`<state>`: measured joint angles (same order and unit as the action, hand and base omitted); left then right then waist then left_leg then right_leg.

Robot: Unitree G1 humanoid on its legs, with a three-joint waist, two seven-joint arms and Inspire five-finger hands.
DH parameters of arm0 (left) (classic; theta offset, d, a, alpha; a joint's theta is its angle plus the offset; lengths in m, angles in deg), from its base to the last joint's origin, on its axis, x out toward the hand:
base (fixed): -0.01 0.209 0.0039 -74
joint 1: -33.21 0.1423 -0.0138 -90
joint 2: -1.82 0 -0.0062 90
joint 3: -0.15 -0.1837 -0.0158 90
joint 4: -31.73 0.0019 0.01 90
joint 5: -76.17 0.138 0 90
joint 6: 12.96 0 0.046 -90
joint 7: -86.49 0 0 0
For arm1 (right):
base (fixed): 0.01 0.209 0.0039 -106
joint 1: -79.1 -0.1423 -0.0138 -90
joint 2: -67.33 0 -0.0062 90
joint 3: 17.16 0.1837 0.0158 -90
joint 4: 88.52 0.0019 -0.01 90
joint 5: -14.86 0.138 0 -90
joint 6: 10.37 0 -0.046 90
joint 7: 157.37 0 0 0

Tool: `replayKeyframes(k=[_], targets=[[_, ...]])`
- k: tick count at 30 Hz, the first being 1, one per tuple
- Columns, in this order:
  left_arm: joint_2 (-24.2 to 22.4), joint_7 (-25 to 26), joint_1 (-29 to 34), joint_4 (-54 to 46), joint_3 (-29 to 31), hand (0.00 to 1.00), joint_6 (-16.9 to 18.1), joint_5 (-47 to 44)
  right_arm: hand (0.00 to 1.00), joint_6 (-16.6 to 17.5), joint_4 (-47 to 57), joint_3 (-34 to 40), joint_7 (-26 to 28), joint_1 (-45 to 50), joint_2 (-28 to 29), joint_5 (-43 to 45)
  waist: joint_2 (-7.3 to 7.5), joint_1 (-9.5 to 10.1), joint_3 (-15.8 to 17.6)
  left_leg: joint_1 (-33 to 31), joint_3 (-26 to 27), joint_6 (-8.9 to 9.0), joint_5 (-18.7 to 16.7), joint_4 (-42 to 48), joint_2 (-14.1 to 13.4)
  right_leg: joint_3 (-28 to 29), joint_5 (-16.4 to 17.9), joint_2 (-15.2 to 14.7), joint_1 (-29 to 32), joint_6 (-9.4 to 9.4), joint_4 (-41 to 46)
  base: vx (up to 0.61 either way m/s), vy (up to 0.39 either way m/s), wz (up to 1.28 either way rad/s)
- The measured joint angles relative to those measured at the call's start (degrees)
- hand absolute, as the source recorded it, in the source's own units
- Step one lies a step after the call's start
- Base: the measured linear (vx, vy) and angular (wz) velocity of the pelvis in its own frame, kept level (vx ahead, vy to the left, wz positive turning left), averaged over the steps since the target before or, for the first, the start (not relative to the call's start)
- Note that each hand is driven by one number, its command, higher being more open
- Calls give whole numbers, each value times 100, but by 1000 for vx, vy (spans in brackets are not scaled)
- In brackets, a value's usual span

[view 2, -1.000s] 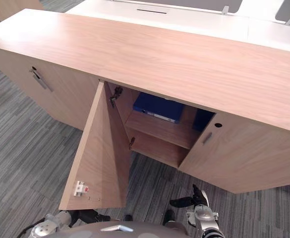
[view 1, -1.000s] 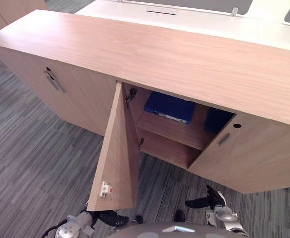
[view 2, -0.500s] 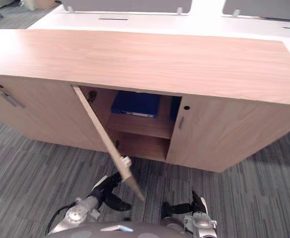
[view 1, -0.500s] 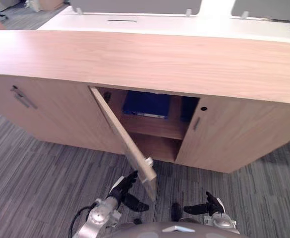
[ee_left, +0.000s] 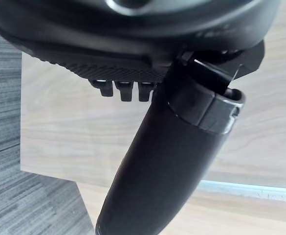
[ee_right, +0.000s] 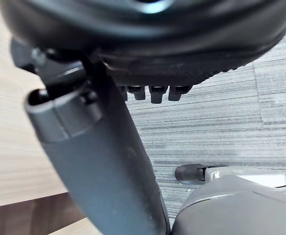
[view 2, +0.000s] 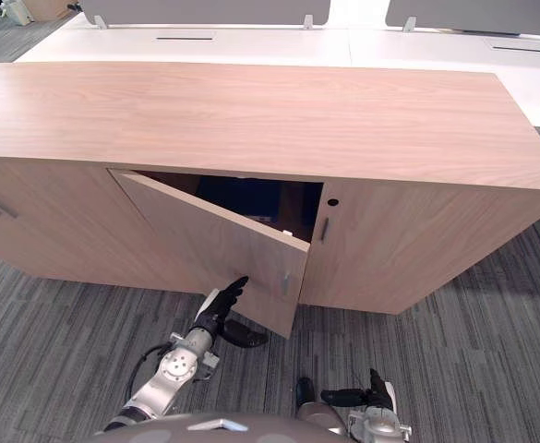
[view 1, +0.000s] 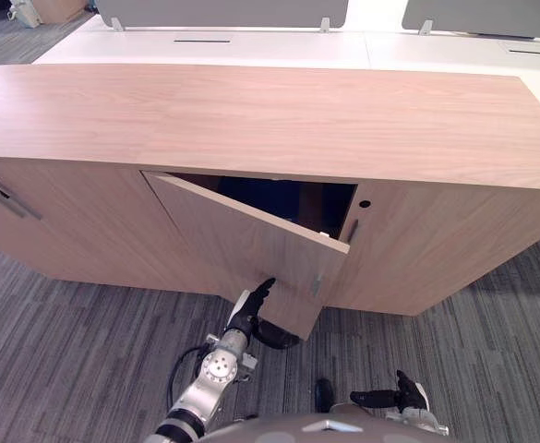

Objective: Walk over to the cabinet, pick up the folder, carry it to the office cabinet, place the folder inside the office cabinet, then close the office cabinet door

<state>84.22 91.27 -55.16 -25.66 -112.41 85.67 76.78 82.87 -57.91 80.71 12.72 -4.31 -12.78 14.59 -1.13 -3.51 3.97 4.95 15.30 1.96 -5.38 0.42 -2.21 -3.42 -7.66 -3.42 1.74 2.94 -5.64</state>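
Obs., from where I stand behind the robot:

Office cabinet (view 1: 251, 111): long, low, light wood, standing on grey striped carpet (view 1: 66, 351).

Its middle door (view 1: 233, 240) hangs ajar. It is hinged on its left edge, and the free edge is swung out toward the robot. A wedge of dark interior shows above and behind it. A slim metal pull (view 1: 316, 284) sits near the free edge.

Folder (view 1: 274, 196): a dark blue shape in the gap behind the door, inside the cabinet and in shadow. I cannot make out how it lies in there.

Left hand (view 1: 251, 312): raised to the door's outer face, low down near the bottom edge. Its fingers (view 1: 266, 284) are straight with the tips against the wood, and the thumb is spread off to the side. Nothing is gripped. The left wrist view agrees, with pale wood panel close past the fingers.

Right hand (view 1: 391, 398): low, well apart from the cabinet, over the carpet. The fingers are stretched out, the thumb is out to the side, and it holds nothing.

Right-hand door (view 1: 436, 249): closed, with a round keyhole (view 1: 365, 204) at its upper corner beside the opening. Left-hand door (view 1: 57, 231): closed.

Behind the cabinet: white desks (view 1: 205, 46) with grey screens (view 1: 223, 11) standing along them
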Motion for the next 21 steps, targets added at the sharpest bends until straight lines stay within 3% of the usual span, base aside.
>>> replayKeyframes(k=[7, 21], targets=[[-5, 247, -162, 138, 129, 100, -5, -9, 100, -2, -2, 0, -70, 70, 22, 20, 42, -22, -26, 4, 122, 0, -18, 21, -10, 121, -10, 15, 44, 9, -16, -32, -24, -9], [39, 18, -215, 839, 581, 100, -21, -14, 100, -19, -129, 11, -53, 33, 46, 36, 104, -36, -69, 30, 189, -56, -96, 90, 33, 208, -44, 5, 24, 58, -18, -9, -8, -2]])
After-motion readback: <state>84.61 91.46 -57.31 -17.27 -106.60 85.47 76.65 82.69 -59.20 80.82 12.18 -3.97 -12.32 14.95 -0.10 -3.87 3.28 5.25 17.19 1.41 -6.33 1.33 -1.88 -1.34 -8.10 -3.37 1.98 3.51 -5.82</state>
